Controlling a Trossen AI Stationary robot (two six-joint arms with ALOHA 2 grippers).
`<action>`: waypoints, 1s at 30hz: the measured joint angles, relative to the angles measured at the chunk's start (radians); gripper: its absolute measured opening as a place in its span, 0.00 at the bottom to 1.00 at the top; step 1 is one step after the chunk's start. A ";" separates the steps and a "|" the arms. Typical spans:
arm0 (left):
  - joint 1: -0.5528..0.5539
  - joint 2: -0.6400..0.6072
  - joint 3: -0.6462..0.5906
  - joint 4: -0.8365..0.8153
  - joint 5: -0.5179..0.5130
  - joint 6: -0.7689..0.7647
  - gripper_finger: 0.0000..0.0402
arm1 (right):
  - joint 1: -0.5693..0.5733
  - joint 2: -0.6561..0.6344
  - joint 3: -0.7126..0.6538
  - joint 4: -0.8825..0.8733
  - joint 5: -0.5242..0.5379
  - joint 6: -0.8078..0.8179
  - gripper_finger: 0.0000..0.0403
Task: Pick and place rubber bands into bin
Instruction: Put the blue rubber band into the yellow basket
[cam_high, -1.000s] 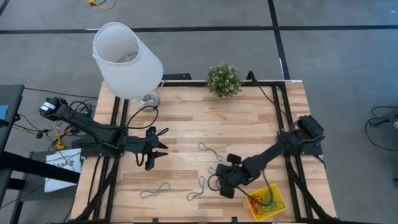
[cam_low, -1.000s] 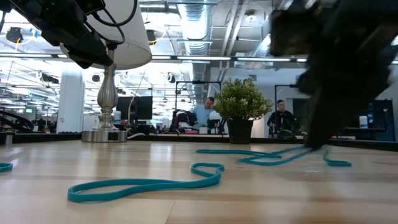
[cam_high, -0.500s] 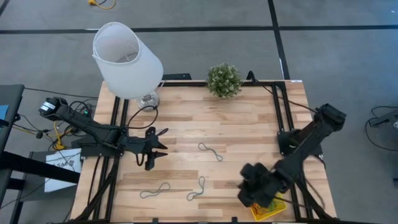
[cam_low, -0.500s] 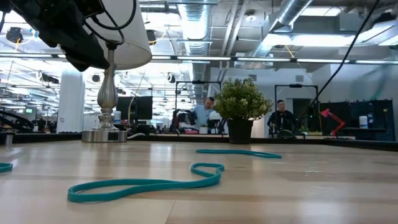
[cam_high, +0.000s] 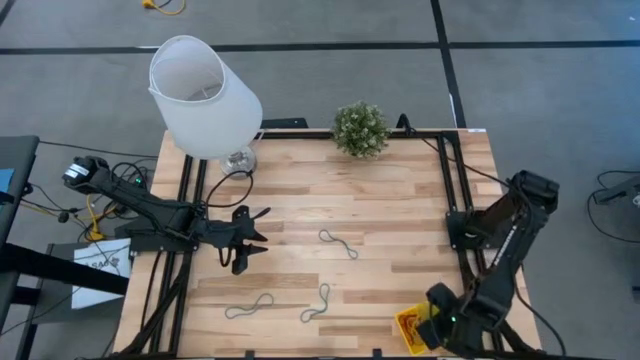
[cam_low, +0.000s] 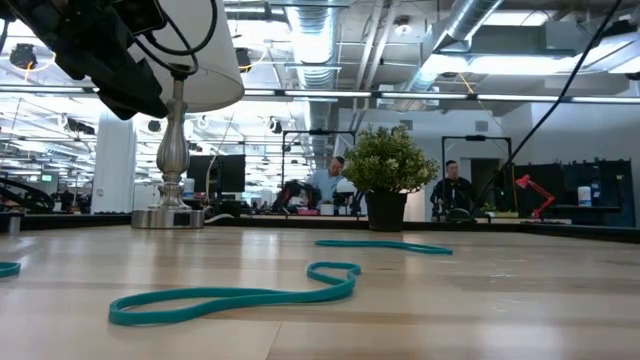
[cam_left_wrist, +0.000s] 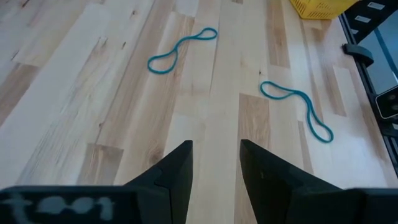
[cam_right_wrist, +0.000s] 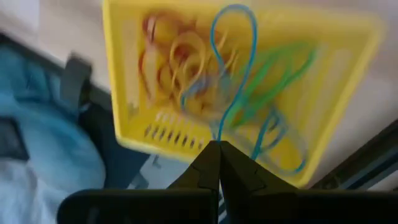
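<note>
My right gripper (cam_right_wrist: 219, 154) hovers over the yellow bin (cam_right_wrist: 336, 43) at the table's near right corner (cam_high: 410, 325). It is shut on a blue rubber band (cam_right_wrist: 242, 56). Red, yellow, green and blue bands lie in the bin. Three teal rubber bands lie flat on the wood: one mid-table (cam_high: 338, 243) and two near the near edge (cam_high: 318, 302) (cam_high: 248, 306). My left gripper (cam_left_wrist: 215, 155) is open and waits above the table's left part (cam_high: 245, 238), touching nothing. My right gripper pinches the blue rubber band by one end (cam_right_wrist: 219, 135) between its two fingertips, coming from above and pointing down. The band hangs below the fingers as a long loop (cam_right_wrist: 244, 15) over the bin. Whether its lower end touches the bands inside, I cannot tell.
A lamp with a large white shade (cam_high: 203, 95) stands at the far left corner. A small potted plant (cam_high: 360, 128) is at the far edge. Black frame rails (cam_high: 460, 215) run along both table sides. Bare wood lies between the arms.
My right gripper has swung from the table's middle toward the near right corner and now stands over the bin. It has carried a blue band off the wood, and that band is gone from the low view. The left arm has kept still.
</note>
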 joint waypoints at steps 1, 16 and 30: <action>0.000 0.000 0.000 0.000 0.000 0.000 0.30 | 0.013 0.007 0.000 0.020 0.002 0.002 0.00; 0.000 0.000 0.000 0.002 0.000 0.000 0.30 | -0.009 0.111 0.000 -0.036 -0.099 -0.100 0.11; 0.000 0.000 0.000 0.002 0.001 0.000 0.30 | -0.164 -0.029 0.000 -0.051 -0.074 -0.308 0.19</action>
